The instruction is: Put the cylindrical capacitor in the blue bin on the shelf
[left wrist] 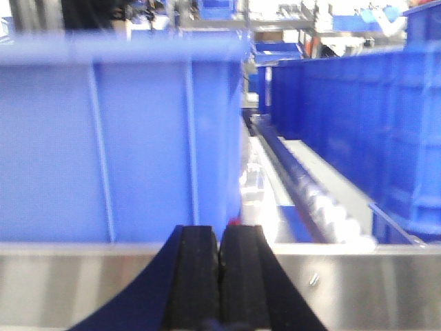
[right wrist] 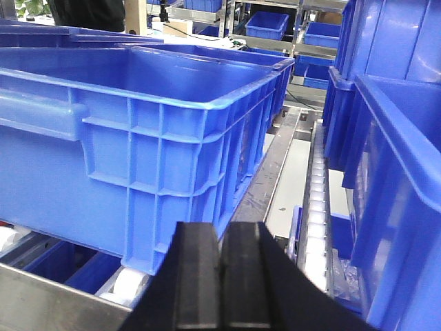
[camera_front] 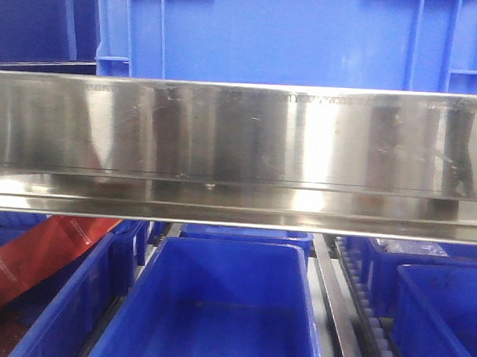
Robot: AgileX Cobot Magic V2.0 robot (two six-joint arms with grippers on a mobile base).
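The cylindrical capacitor is out of view in every frame. The shelf's shiny steel front rail (camera_front: 240,146) runs across the front view, with one large blue bin (camera_front: 288,36) above it and an empty blue bin (camera_front: 214,306) below it. In the left wrist view my left gripper (left wrist: 220,238) is shut with nothing visible between its fingers, just above the rail (left wrist: 358,283) and facing a blue bin wall (left wrist: 117,138). My right gripper (right wrist: 222,234) is also shut and empty, beside the corner of a large blue bin (right wrist: 151,131).
An orange packet (camera_front: 39,255) lies in the lower left bin. More blue bins (camera_front: 433,312) stand at the right. Grey roller tracks (right wrist: 315,207) and a flat steel strip (right wrist: 275,172) run between the bins. A tiny red speck (left wrist: 234,222) shows past the left fingertips.
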